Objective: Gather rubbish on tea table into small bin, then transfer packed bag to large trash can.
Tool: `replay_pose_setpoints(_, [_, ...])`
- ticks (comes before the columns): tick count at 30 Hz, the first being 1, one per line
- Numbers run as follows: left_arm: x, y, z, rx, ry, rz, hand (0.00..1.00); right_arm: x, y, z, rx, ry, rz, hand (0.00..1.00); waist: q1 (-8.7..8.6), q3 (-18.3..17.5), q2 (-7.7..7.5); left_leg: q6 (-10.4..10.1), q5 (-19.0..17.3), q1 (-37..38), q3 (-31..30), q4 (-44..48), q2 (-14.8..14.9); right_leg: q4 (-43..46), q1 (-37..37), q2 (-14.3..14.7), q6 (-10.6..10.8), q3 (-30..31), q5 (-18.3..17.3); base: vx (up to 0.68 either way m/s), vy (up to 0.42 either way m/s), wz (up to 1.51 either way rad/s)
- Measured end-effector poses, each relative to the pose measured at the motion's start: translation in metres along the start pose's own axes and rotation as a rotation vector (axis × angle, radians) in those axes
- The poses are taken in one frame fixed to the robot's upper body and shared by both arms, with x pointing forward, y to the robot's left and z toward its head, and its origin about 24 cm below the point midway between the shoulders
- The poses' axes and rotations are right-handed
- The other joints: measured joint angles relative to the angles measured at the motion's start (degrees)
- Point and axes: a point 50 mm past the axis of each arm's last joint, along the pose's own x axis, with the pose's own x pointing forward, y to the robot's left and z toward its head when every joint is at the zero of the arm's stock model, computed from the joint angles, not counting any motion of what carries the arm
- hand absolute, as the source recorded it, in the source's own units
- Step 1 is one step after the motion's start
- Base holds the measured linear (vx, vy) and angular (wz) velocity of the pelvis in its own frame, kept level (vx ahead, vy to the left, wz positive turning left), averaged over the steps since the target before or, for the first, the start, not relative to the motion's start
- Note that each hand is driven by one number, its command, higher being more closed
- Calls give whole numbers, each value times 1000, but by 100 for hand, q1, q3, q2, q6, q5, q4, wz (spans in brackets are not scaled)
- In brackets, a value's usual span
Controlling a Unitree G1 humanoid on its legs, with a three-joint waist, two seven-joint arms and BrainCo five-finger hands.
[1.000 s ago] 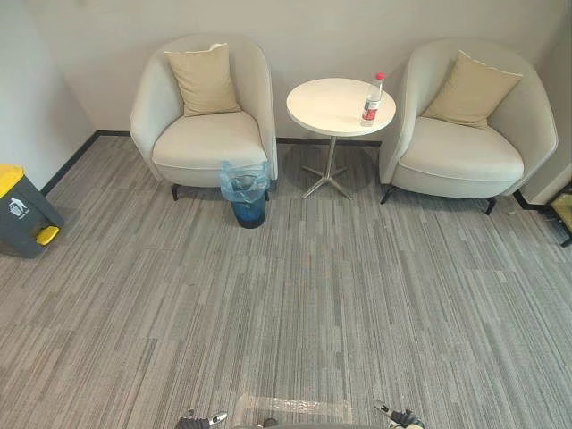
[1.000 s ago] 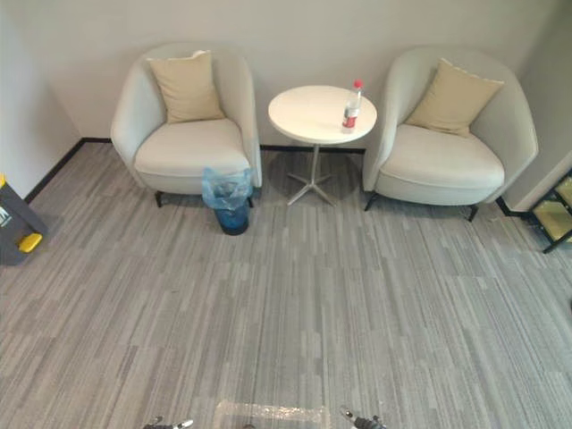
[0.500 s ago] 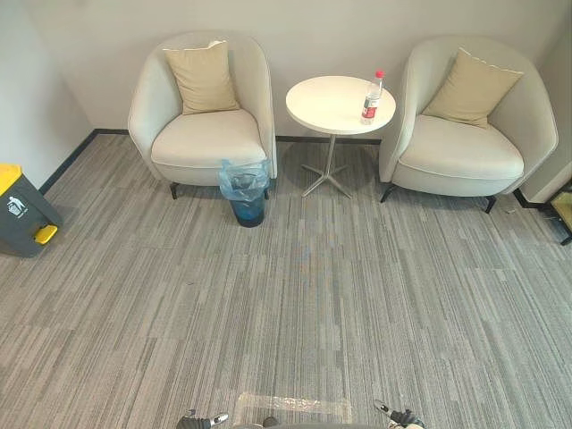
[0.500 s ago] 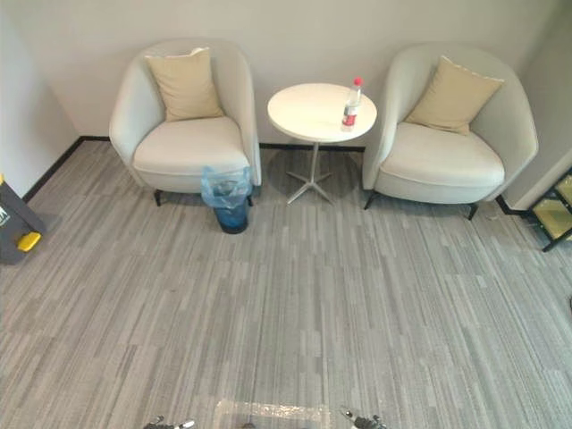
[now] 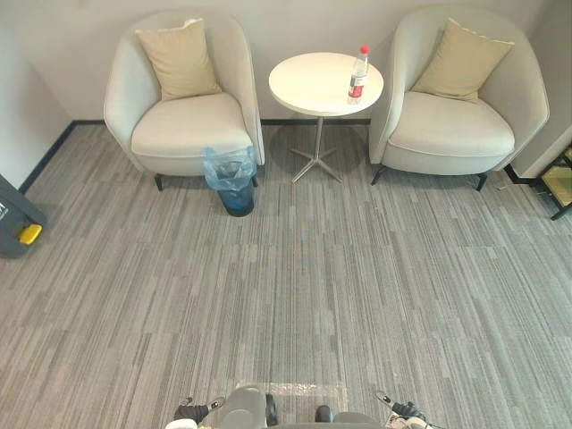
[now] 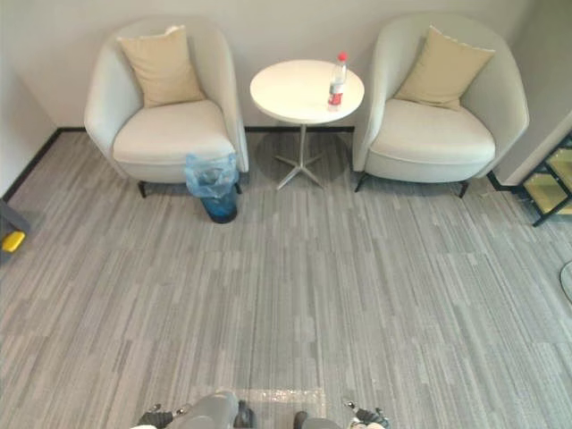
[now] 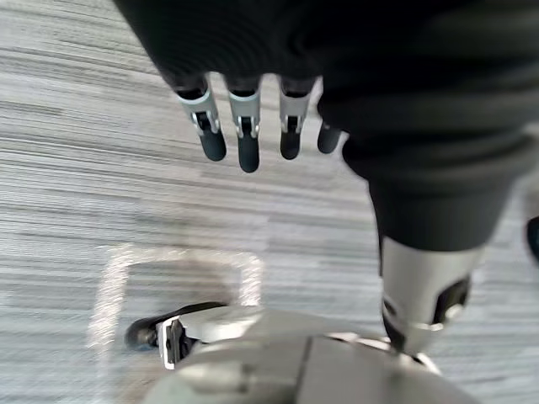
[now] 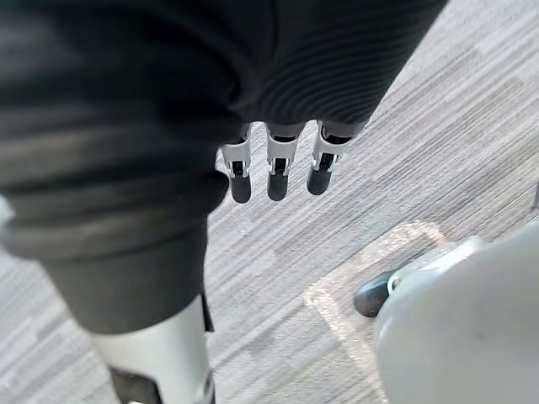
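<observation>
Grey carpet [image 5: 357, 268] is lying between us and the tea table [image 5: 308, 89], so we are judging the approach to be the step in hand: nothing is gathered yet. We are seeing one piece of rubbish, a plastic bottle [image 5: 358, 75], standing on the table's right-hand side, near the edge that faces the right armchair [image 5: 456, 116]. Its long axis is running vertical, red cap pointing up, base flat on the tabletop. The small bin [image 5: 235, 183], lined with a blue bag, is sitting on the floor just beside the front corner of the left armchair [image 5: 183, 125]. The large trash can [image 5: 13, 228] is showing at the far left edge. Our left hand [image 7: 244, 139] is hanging with fingers straight and holding nothing; our right hand [image 8: 276, 172] is doing likewise. Next, we are reckoning on walking up close, then wrapping a hand round the bottle's body from the side, gently, since a knock could topple it.
</observation>
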Motion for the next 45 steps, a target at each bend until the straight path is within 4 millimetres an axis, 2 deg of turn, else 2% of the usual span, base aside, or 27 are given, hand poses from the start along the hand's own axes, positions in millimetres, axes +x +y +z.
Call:
replay_pose_setpoints(3, [-2, -4, -3, -21, 5, 6, 0, 0, -3, 1, 6, -4, -14, 0, 27, -95, 155, -237, 217, 65, -270, -1715, 32, 17, -67, -18, 215, 313, -180, 230, 207, -59])
replay_pose_setpoints(4, [-1, -2, -2, -20, 4, 10, 0, 0, -4, 1, 5, -4, -21, 0, 33, -149, 133, -95, 442, 168, -179, -1842, -95, 55, -84, -124, 311, 492, -253, 302, 218, -37])
replay_pose_setpoints(8, [-1, 2, -3, -5, 3, 17, 0, -2, -6, -7, 21, 16, -32, 0, 94, -293, -1, 202, 23, 516, 333, -1930, -440, 903, -288, -505, 624, 503, -431, 403, 207, -41])
replay_pose_setpoints(9, [-1, 1, -4, -9, 4, 15, 0, -2, -8, -6, 6, 3, -33, 0, 103, -328, -4, 252, -22, 746, 439, -2017, -488, 1372, -418, -548, 683, 522, -463, 418, 191, -51])
replay_pose_setpoints(12, [0, 2, 1, -9, -6, 17, 0, -3, -3, -2, -20, -22, -3, 0, 55, -417, -69, 317, -127, 1429, 613, -2395, -636, 4124, -1599, -635, 1323, 420, -65, 377, 140, -33])
replay_pose_setpoints(14, [0, -2, 5, -13, -12, 6, 0, -4, 0, 7, -27, -63, 16, 0, -22, -370, 28, 317, -127, 2203, 576, -2703, -594, 5184, -2171, -772, 1036, -253, -183, 442, 55, -10])
replay_pose_setpoints(15, [1, -2, 7, -14, -15, 5, 0, -4, 0, 7, -29, -66, 17, 0, -14, -368, 26, 317, -126, 2266, 577, -2735, -586, 5181, -2214, -786, 980, -325, -214, 367, -23, -2])
replay_pose_setpoints(16, [1, -5, 11, -17, -26, 0, 0, -4, 4, 10, -35, -75, 28, 0, -22, -360, 27, 317, -126, 2629, 545, -2926, -497, 4921, -2440, -813, 714, -704, -365, 290, -51, 9])
replay_pose_setpoints(18, [1, -9, 16, -24, -38, -11, 0, -4, 6, 10, -32, -77, 36, 0, -78, -362, 6, 317, -126, 2825, 431, -3046, -424, 4178, -2608, -825, 612, -1018, -358, 389, -150, 33])
replay_pose_setpoints(20, [-1, -21, 16, -39, -39, -39, 0, -4, 9, 12, -31, -81, 43, 0, -133, -362, -16, 316, -126, 3069, 298, -3166, -400, 2983, -2711, -816, 477, -1123, -10, 411, -205, 42])
replay_pose_setpoints(21, [-2, -26, 16, -46, -37, -50, 0, -4, 9, 10, -35, -72, 44, 0, -142, -391, -122, 293, -138, 3158, 157, -3211, -502, 2175, -2657, -773, 387, -1039, 545, 406, -218, 16])
replay_pose_setpoints(22, [-2, -30, 18, -63, -33, -58, 0, -3, 7, 12, -35, -75, 44, 0, -121, -381, 1, 214, -169, 3260, -50, -3194, -402, 2220, -2598, -598, 279, -977, 688, 587, -301, -11])
replay_pose_setpoints(23, [-5, -42, 12, -101, -3, -81, 0, 0, 3, 18, -74, -81, 33, 0, -100, -487, 233, 82, -92, 3168, -227, -2963, -208, 2177, -2556, -415, 143, -989, 535, 456, -237, -37])
replay_pose_setpoints(24, [-6, -45, 11, -109, 0, -86, 0, 1, 3, 18, -78, -78, 32, 0, -90, -488, 256, 17, -55, 3099, -269, -2766, -132, 2143, -2544, -350, 107, -988, 467, 445, -225, -40])
replay_pose_setpoints(25, [-7, -50, 13, -114, -4, -97, 0, 1, 2, 22, -79, -87, 29, 0, -100, -472, 427, -124, 35, 2880, -389, -2137, 2, 1998, -2349, -212, 68, -1021, 382, 435, -232, -13])
replay_pose_setpoints(27, [-6, -48, 17, -124, -18, -101, 0, 1, 0, 19, -71, -78, 19, 0, -166, -400, 406, -312, 540, 2053, -622, -331, 260, 1554, -1847, -132, 11, -1124, 326, 408, -214, 12])
replay_pose_setpoints(29, [-4, -41, 23, -123, -44, -89, 0, 0, 0, 13, -83, -61, 17, 0, -77, -287, 311, -443, 353, 1185, -510, 1333, 538, 1005, -1018, -83, -42, -1195, 268, 342, -168, 10])
replay_pose_setpoints(32, [-4, -38, 30, -128, -76, -82, 0, 0, 2, 10, -86, -47, 19, 0, -17, -256, 243, -286, 108, 516, -80, 1182, 629, 547, -444, -87, 20, -1251, 236, 267, -72, 7])
replay_pose_setpoints(35, [-4, -38, 34, -131, -91, -86, 0, 0, 3, 10, -81, -40, 18, 0, 15, -257, 232, -182, 91, 211, 336, -796, 380, 250, -94, -124, 215, -1217, 107, 263, 63, -5])
replay_pose_setpoints(36, [-4, -38, 33, -130, -89, -85, 0, 0, 4, 10, -81, -39, 20, 0, 35, -260, 219, -186, 394, 244, 325, -1921, 127, 139, 17, -163, 294, -1140, 36, 315, 141, -20])
replay_pose_setpoints(37, [-4, -38, 33, -131, -88, -85, 0, 0, 4, 11, -81, -40, 21, 0, 44, -264, 225, -188, 581, 258, 309, -2291, 60, 110, 45, -168, 314, -1097, -7, 341, 187, -40])
replay_pose_setpoints(38, [-4, -38, 33, -132, -93, -84, 0, 0, 5, 10, -79, -37, 23, 0, 90, -281, 189, -131, 1074, 319, 300, -2476, -5, 55, 92, -188, 397, -926, -54, 383, 213, -49])
replay_pose_setpoints(40, [-1, -27, 36, -118, -108, -60, 0, -2, 15, 1, -74, -7, 46, 0, 138, -338, -106, 231, 890, 478, 577, -2460, -248, -127, 283, -440, 523, -639, 4, 488, 213, -55])
replay_pose_setpoints(41, [-1, -25, 36, -117, -109, -57, 0, -3, 16, 0, -74, -4, 49, 0, 141, -362, -159, 270, 762, 490, 638, -2360, -270, -103, 293, -493, 532, -560, 20, 443, 182, -37])
replay_pose_setpoints(43, [0, -24, 33, -108, -95, -56, 0, -3, 19, -2, -74, 2, 59, 0, 179, -400, -203, 354, 531, 862, 800, -2476, -382, 739, 97, -598, 552, -282, 8, 407, 229, -30])
replay_pose_setpoints(44, [0, -25, 33, -105, -89, -60, 0, -3, 18, -2, -76, -2, 62, 0, 156, -398, -186, 340, 458, 1067, 805, -2626, -421, 1643, -251, -612, 693, -196, 13, 328, 216, -24])
replay_pose_setpoints(45, [1, -24, 34, -99, -90, -60, 0, -3, 19, 1, -83, -14, 67, 0, 154, -377, -191, 315, 398, 1285, 773, -2754, -488, 2713, -752, -688, 1072, -175, 125, 307, 188, -1])
